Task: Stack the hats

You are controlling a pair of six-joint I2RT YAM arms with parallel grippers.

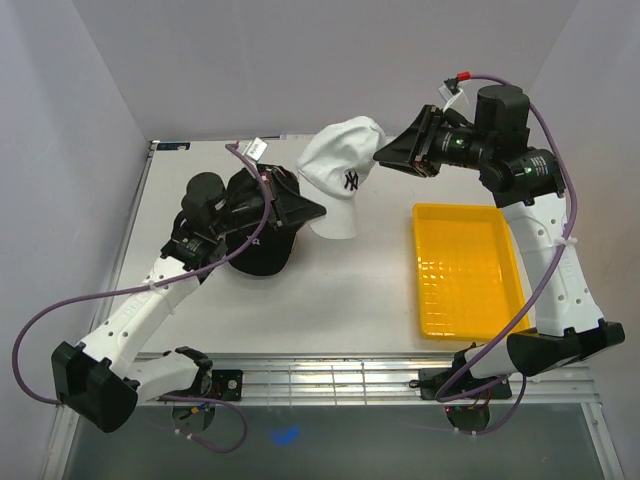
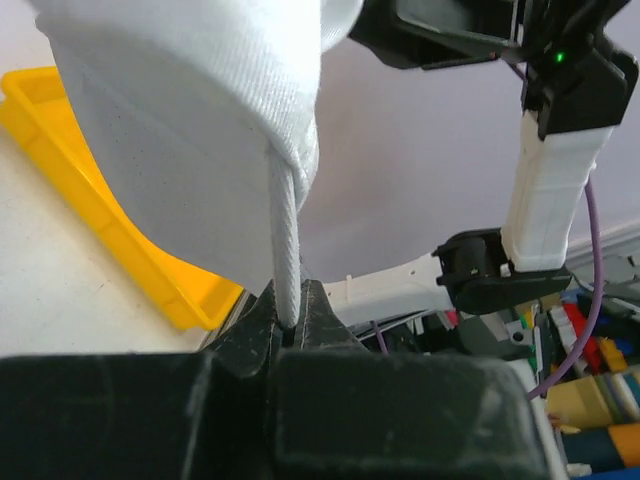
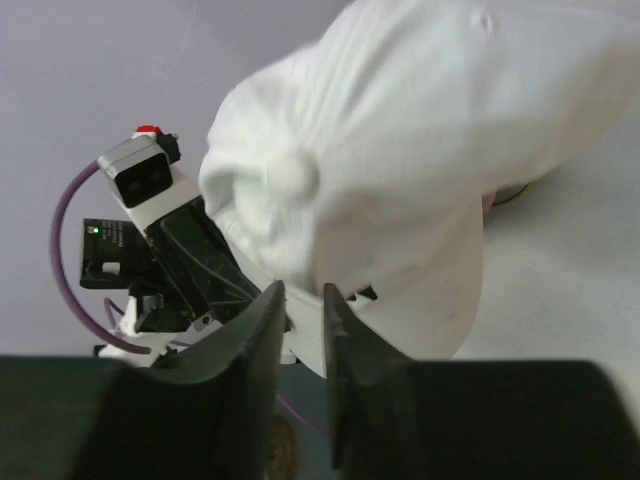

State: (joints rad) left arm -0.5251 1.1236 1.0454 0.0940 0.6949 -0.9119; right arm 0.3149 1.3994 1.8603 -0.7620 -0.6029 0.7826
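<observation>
The white cap with the dark NY mark (image 1: 345, 165) is held up at the back middle of the table, brim hanging down. My left gripper (image 1: 312, 212) is shut on its brim edge, a thick white rim (image 2: 285, 240) pinched between the fingers (image 2: 290, 325). My right gripper (image 1: 385, 152) is at the cap's rear, jaws narrowly apart with white crown fabric (image 3: 400, 150) between the fingertips (image 3: 303, 295). The black cap (image 1: 262, 250) lies on the table under my left arm. A pink sliver (image 3: 490, 200) peeks out past the white cap. The tan cap is hidden.
The yellow mesh tray (image 1: 465, 270) sits on the right of the table and shows in the left wrist view (image 2: 120, 240). Purple cables loop off both arms. Grey walls close in the back and sides.
</observation>
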